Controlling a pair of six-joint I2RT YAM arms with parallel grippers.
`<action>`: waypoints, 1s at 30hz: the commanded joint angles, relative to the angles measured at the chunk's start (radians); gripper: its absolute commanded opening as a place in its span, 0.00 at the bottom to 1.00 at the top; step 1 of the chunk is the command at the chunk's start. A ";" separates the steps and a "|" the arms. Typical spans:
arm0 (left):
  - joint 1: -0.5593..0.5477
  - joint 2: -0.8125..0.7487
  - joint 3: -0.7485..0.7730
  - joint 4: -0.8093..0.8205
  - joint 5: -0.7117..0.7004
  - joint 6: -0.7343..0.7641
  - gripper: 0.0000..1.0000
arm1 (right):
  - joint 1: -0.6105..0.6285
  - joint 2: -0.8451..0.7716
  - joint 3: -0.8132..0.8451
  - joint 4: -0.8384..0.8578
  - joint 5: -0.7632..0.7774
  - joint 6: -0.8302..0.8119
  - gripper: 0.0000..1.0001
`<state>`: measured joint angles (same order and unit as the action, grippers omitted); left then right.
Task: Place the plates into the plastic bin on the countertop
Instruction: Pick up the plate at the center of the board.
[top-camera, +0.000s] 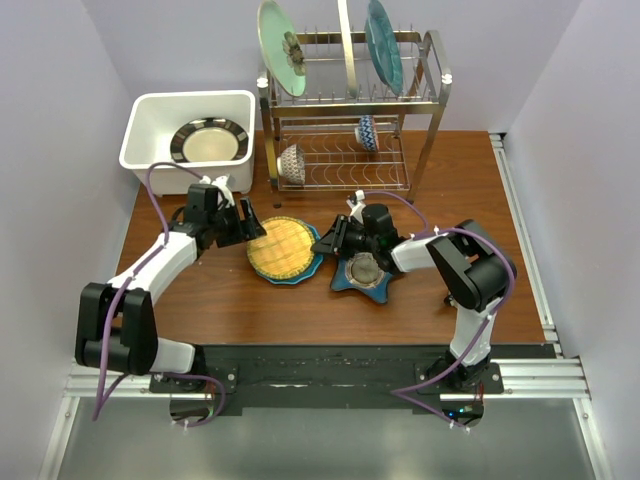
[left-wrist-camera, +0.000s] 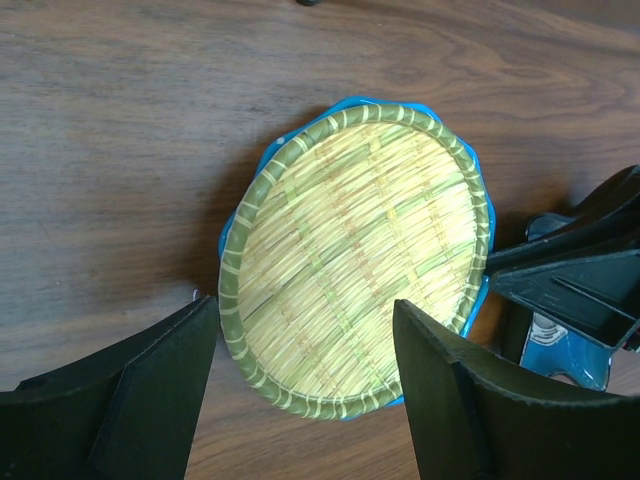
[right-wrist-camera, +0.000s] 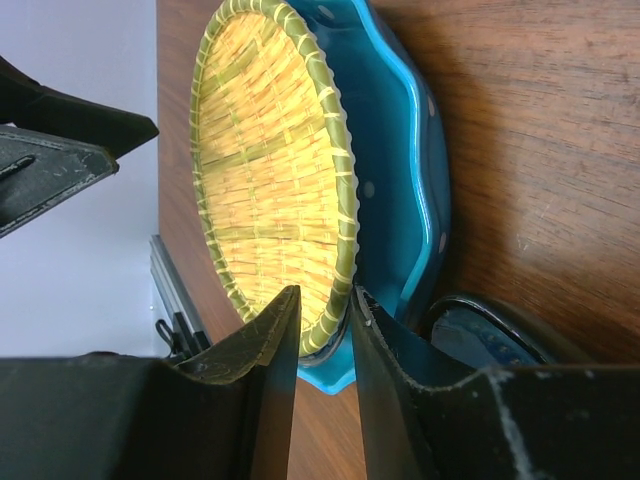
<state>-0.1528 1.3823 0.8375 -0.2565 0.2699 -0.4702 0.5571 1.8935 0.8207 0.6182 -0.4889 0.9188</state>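
A round woven straw plate (top-camera: 283, 246) lies on a blue scalloped plate (top-camera: 300, 278) mid-table. My right gripper (top-camera: 322, 240) reaches it from the right. Its narrowly parted jaws (right-wrist-camera: 324, 292) straddle the woven plate's (right-wrist-camera: 265, 170) green rim, one finger above and one over the blue plate (right-wrist-camera: 400, 180), with a slim gap left. My left gripper (top-camera: 250, 222) hovers open at the stack's left edge, with the woven plate (left-wrist-camera: 355, 250) between its spread fingers (left-wrist-camera: 303, 305). A dark blue star-shaped plate (top-camera: 385, 288) sits under the right arm. The white plastic bin (top-camera: 140, 130) holds a black-striped plate (top-camera: 210, 142).
A two-tier steel rack (top-camera: 425, 110) stands behind, right of the bin. It holds a pale green flower plate (top-camera: 282, 50) and a teal plate (top-camera: 383, 45) upright, with two patterned bowls (top-camera: 292, 162) on the lower tier. The star plate has a round patterned centre.
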 joint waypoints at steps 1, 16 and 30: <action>-0.007 -0.012 -0.012 0.031 -0.034 -0.013 0.74 | 0.006 0.018 0.024 0.017 0.012 -0.003 0.30; -0.030 0.067 -0.023 0.054 -0.020 -0.021 0.67 | 0.013 0.023 0.029 0.035 -0.007 0.005 0.28; -0.034 0.073 -0.038 0.074 -0.023 -0.027 0.59 | 0.012 0.032 0.018 0.058 -0.017 0.012 0.27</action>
<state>-0.1783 1.4490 0.8188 -0.2401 0.2306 -0.4866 0.5640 1.9114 0.8299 0.6365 -0.4923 0.9276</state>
